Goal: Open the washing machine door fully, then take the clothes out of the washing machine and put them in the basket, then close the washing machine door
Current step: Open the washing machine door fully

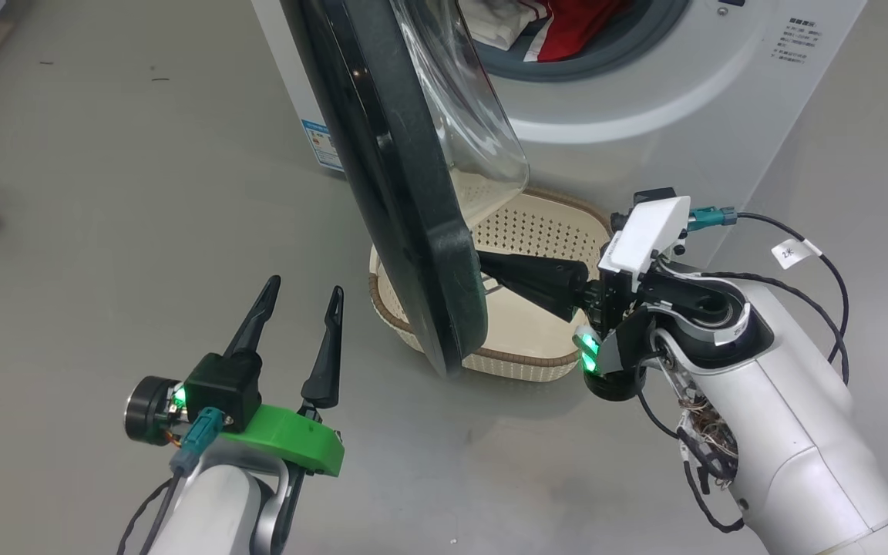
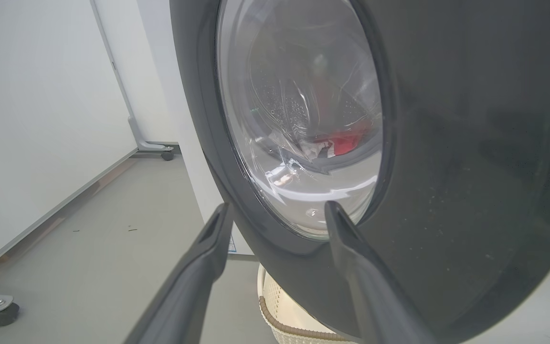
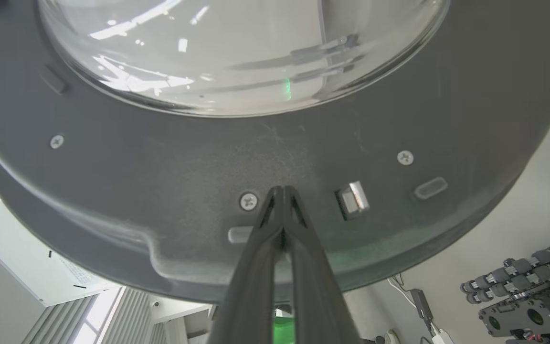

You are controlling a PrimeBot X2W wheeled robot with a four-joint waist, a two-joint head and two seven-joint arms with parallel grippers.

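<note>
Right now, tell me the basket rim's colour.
Brown, woven-look, on the cream basket; clearest in the head view.

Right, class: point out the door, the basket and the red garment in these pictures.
door (image 1: 391,193), head view, on its black rim.
basket (image 1: 544,231), head view, on its perforated back wall.
red garment (image 1: 576,25), head view, on its bunched fabric.

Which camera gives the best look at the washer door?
The left wrist view: the door shows its outer face there, with the wide rim and most of the window. The head view catches it edge-on. The right wrist view sees its inner rim close up.
</note>
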